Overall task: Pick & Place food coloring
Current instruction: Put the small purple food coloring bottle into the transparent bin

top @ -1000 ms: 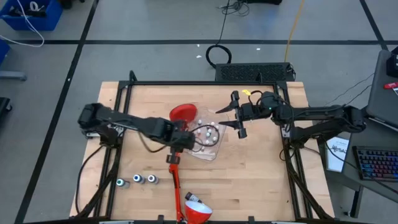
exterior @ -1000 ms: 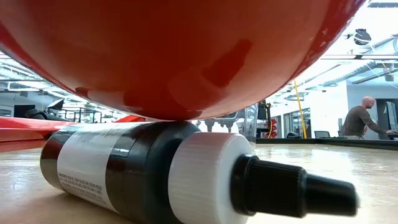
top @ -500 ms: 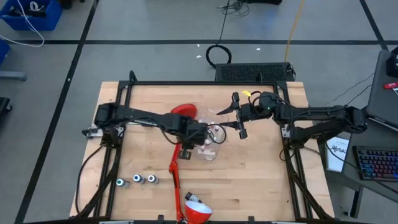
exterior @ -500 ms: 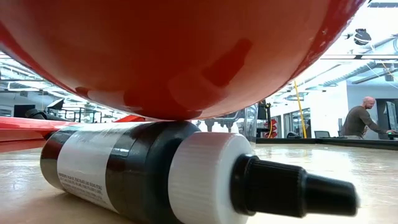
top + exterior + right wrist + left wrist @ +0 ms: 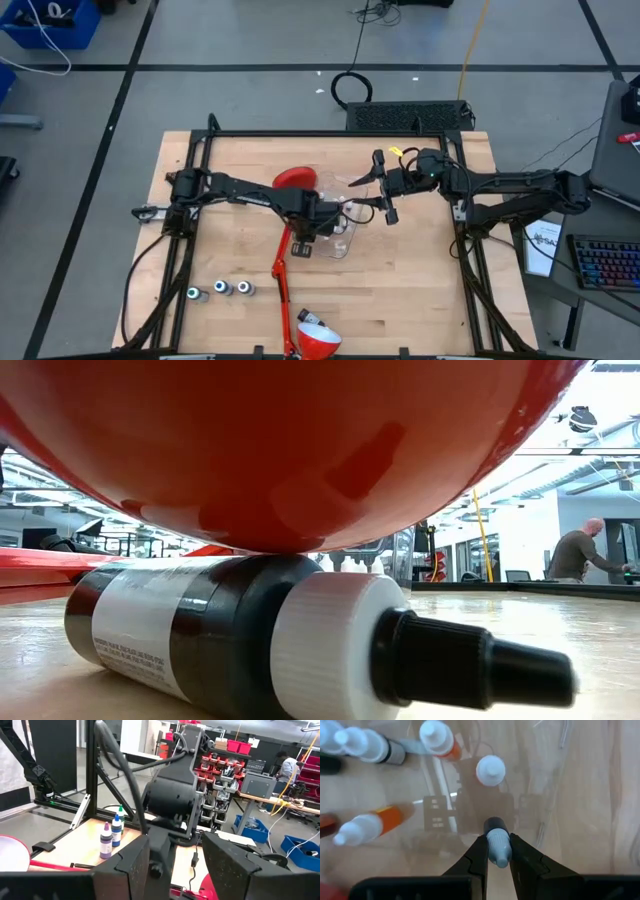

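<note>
My left gripper (image 5: 320,226) reaches over the clear plastic tub (image 5: 343,238) at the table's middle and is shut on a small dark food coloring bottle (image 5: 495,826). Inside the tub lie several white-topped bottles (image 5: 365,826), some orange-red. Three more bottles (image 5: 222,289) stand upright near the table's near left corner. A dark bottle with a white label (image 5: 230,630) lies on its side under the red lamp shade (image 5: 300,440). My right gripper (image 5: 385,190) is open just right of the tub. My left gripper pinches the bottle's pale blue cap (image 5: 498,851) between its two fingers, coming from above and pointing down. The dark body (image 5: 494,825) sticks out beyond the fingertips over the tub's floor; I cannot tell whether it rests there. My right gripper does not touch the tub.
A red desk lamp lies across the table: base (image 5: 295,182) at the tub's far left side, arm (image 5: 280,285) running toward the near edge, shade (image 5: 318,343) at the near edge. Bare wood lies right of the tub. A person (image 5: 580,555) stands in the room beyond.
My left arm has lowered its gripper toward the tub's floor, shifting it only a little sideways. The right arm and the three standing bottles have kept still.
</note>
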{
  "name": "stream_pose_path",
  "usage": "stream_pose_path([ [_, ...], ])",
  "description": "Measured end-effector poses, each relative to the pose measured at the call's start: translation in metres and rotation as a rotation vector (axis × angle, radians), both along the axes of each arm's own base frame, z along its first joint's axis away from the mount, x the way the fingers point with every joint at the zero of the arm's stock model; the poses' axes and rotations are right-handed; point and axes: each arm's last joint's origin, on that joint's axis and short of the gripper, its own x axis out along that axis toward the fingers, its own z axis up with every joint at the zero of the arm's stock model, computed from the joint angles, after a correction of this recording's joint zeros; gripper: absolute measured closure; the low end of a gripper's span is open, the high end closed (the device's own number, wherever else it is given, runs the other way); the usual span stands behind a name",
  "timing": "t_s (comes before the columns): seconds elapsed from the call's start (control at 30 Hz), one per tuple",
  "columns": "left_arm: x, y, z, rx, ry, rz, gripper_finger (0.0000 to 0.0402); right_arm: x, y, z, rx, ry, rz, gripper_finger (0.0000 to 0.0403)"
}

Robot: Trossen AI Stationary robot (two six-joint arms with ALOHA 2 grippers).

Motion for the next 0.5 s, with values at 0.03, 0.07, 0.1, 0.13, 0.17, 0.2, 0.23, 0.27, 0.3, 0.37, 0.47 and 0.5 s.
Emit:
stream_pose_path([
  [0.03, 0.0008, 0.0001, -0.0014, -0.002, -0.002, -0.001, 0.0345, 0.0, 0.0, 0.0, 0.0, -0.001, 0.0, 0.0232],
  [0.07, 0.0015, -0.0002, -0.003, -0.005, -0.001, -0.001, 0.0345, 0.0, 0.0, 0.0001, 0.0, -0.001, 0.0, 0.0232],
  [0.1, 0.0025, -0.0003, -0.0054, -0.008, 0.001, -0.001, 0.0345, 0.0, 0.0, 0.0, 0.0, 0.0, 0.0, 0.0232],
  [0.13, 0.003, -0.0003, -0.006, -0.012, 0.0, -0.003, 0.0345, 0.0, 0.0, 0.0, 0.0, 0.0, 0.0, 0.0232],
  [0.17, 0.003, -0.0003, -0.0063, -0.014, 0.002, -0.003, 0.0345, 0.0, 0.0, 0.0, 0.001, 0.001, -0.001, 0.0232],
  [0.2, 0.0029, -0.0003, -0.0062, -0.014, 0.002, -0.003, 0.0345, 0.0, 0.0, -0.0001, 0.003, 0.002, -0.001, 0.0232],
  [0.23, 0.003, -0.0006, -0.0063, -0.018, 0.002, -0.002, 0.0345, 0.0, 0.0, -0.0001, 0.003, 0.001, -0.001, 0.0232],
  [0.27, 0.0032, -0.0006, -0.0063, -0.021, 0.001, 0.001, 0.0345, 0.0, 0.0, -0.0001, 0.003, 0.002, -0.001, 0.0232],
  [0.3, 0.0034, -0.0006, -0.0065, -0.021, -0.001, 0.004, 0.0345, 0.0, 0.0, -0.0003, 0.004, 0.003, -0.001, 0.0232],
  [0.37, 0.0024, -0.0006, -0.0035, -0.017, -0.007, 0.021, 0.0339, 0.0, 0.0, -0.0003, 0.004, 0.004, -0.001, 0.0232],
  [0.47, 0.0015, -0.0004, 0.0011, -0.018, -0.016, 0.054, 0.0283, 0.0, 0.0, -0.0003, 0.004, 0.004, -0.001, 0.0232],
  [0.5, 0.0009, -0.0003, 0.0032, -0.018, -0.019, 0.064, 0.0262, 0.0, 0.0, -0.0004, 0.004, 0.004, -0.001, 0.0232],
])
